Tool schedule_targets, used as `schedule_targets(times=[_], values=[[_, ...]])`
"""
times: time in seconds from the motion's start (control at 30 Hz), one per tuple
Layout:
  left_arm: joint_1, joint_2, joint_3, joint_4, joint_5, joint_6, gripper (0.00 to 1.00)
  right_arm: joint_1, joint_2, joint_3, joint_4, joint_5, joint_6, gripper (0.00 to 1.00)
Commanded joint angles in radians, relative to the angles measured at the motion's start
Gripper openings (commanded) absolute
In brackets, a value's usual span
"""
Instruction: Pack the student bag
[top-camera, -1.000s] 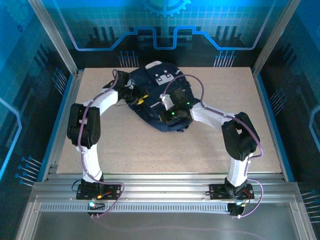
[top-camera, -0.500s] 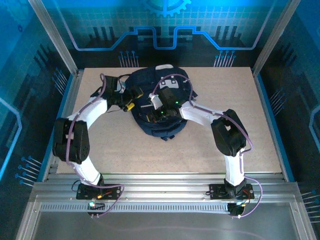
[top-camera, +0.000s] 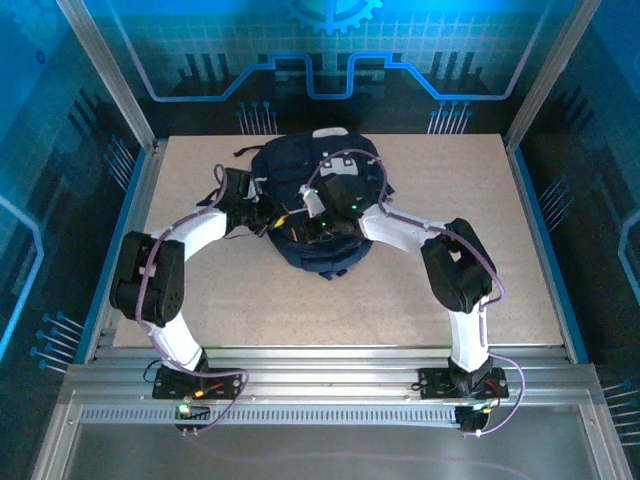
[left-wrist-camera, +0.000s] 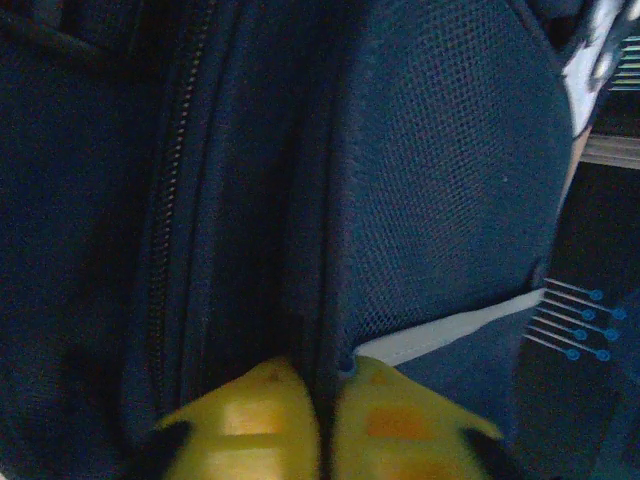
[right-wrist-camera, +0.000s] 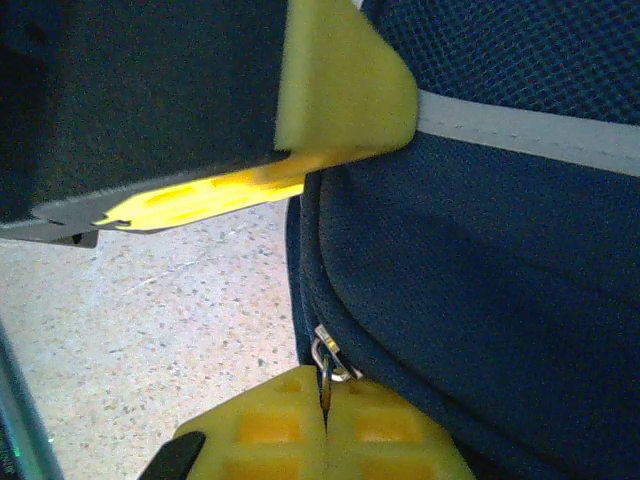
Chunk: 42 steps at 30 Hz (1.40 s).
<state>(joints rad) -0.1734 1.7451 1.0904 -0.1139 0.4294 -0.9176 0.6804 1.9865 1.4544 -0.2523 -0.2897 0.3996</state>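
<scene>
The student bag (top-camera: 330, 165), dark navy with grey-white trim, lies at the back middle of the table. My left gripper (top-camera: 284, 215) is at its left side. In the left wrist view its yellow fingertips (left-wrist-camera: 328, 400) are shut on a dark fold of the bag (left-wrist-camera: 450, 150), between a zipper track (left-wrist-camera: 165, 230) and a white trim strip (left-wrist-camera: 450, 325). My right gripper (top-camera: 308, 230) is at the bag's near-left edge, shut (right-wrist-camera: 323, 420) on the metal zipper pull (right-wrist-camera: 327, 355) of the bag (right-wrist-camera: 500, 280). A finger of the left gripper (right-wrist-camera: 340, 80) shows just above.
Speckled beige table (top-camera: 250, 300) spreads in front of and beside the bag, and lies bare left of the zipper (right-wrist-camera: 150, 320). Aluminium frame posts (top-camera: 110, 80) and blue panel walls enclose the table. A black strap (top-camera: 250, 152) trails at the bag's back left.
The bag has turned. My left gripper swung out left, then came back right and closed on the bag's side. The right gripper stayed with the bag.
</scene>
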Motion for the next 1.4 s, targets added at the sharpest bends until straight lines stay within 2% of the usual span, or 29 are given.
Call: schedule_targets(times=[0.0, 0.13, 0.23, 0.4, 0.6, 0.77, 1.0, 1.27, 1.3, 1.37], values=[[-0.005, 0.003, 0.001, 0.082, -0.005, 0.011, 0.00, 0.025, -0.045, -0.027, -0.015, -0.014, -0.031, 0.00], [0.013, -0.024, 0.009, 0.032, -0.017, 0.065, 0.00, 0.001, -0.091, -0.094, -0.149, 0.120, -0.143, 0.00], [0.030, -0.033, 0.014, 0.012, -0.005, 0.088, 0.00, -0.060, -0.149, -0.166, -0.199, 0.191, -0.197, 0.00], [0.034, -0.044, 0.023, -0.020, 0.004, 0.111, 0.00, -0.214, -0.255, -0.257, -0.196, 0.203, -0.245, 0.00], [0.041, -0.053, 0.028, -0.042, 0.009, 0.126, 0.00, -0.344, -0.267, -0.223, -0.208, 0.269, -0.299, 0.00], [0.054, -0.056, 0.034, -0.061, 0.009, 0.140, 0.00, -0.411, -0.239, -0.147, -0.211, 0.310, -0.309, 0.00], [0.088, 0.007, 0.147, -0.117, -0.026, 0.204, 0.00, -0.362, -0.292, -0.200, -0.188, 0.171, -0.340, 0.00], [0.145, 0.184, 0.433, -0.254, -0.079, 0.278, 0.00, -0.168, -0.399, -0.314, -0.195, 0.140, -0.355, 0.00], [0.147, 0.202, 0.465, -0.266, -0.078, 0.278, 0.05, -0.142, -0.401, -0.316, -0.191, 0.136, -0.343, 0.00], [0.147, 0.229, 0.517, -0.297, -0.082, 0.278, 0.22, -0.098, -0.393, -0.308, -0.181, 0.131, -0.323, 0.00]])
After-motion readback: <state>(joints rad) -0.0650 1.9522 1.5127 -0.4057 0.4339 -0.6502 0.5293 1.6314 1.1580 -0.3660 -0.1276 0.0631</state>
